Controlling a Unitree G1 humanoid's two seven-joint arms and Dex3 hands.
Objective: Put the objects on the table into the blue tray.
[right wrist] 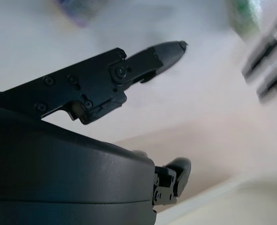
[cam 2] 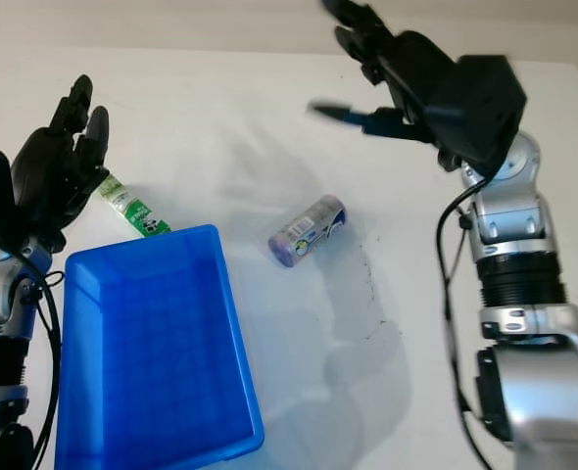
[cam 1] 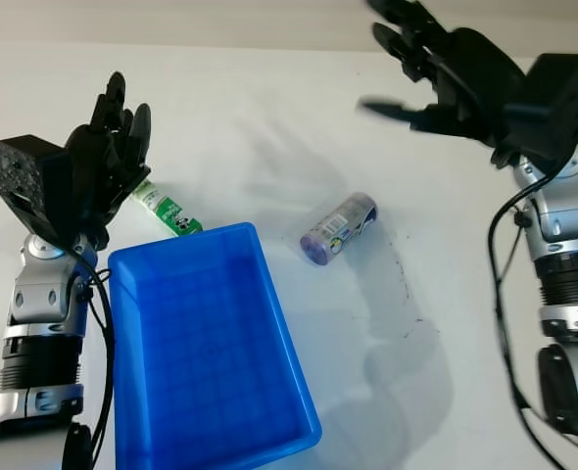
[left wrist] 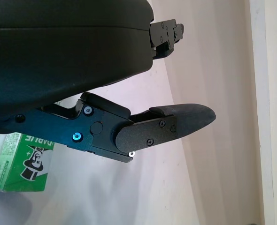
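The blue tray (cam 1: 269, 323) stands at the front left of the white table, with nothing in it. A purple cylindrical roll (cam 1: 339, 227) lies on its side just right of the tray's far corner. A green and white box (cam 1: 166, 211) lies behind the tray's far rim, partly hidden by my left hand (cam 1: 113, 137). That hand is open and raised just above the box's far end; the box's printed side (left wrist: 21, 161) shows beside its shell. My right hand (cam 1: 416, 69) is open, held high over the far right of the table, well beyond the roll.
The table's far edge meets a pale wall at the back. Dark specks mark the tabletop right of the roll (cam 1: 407, 294). Bare white surface lies between the tray and my right arm.
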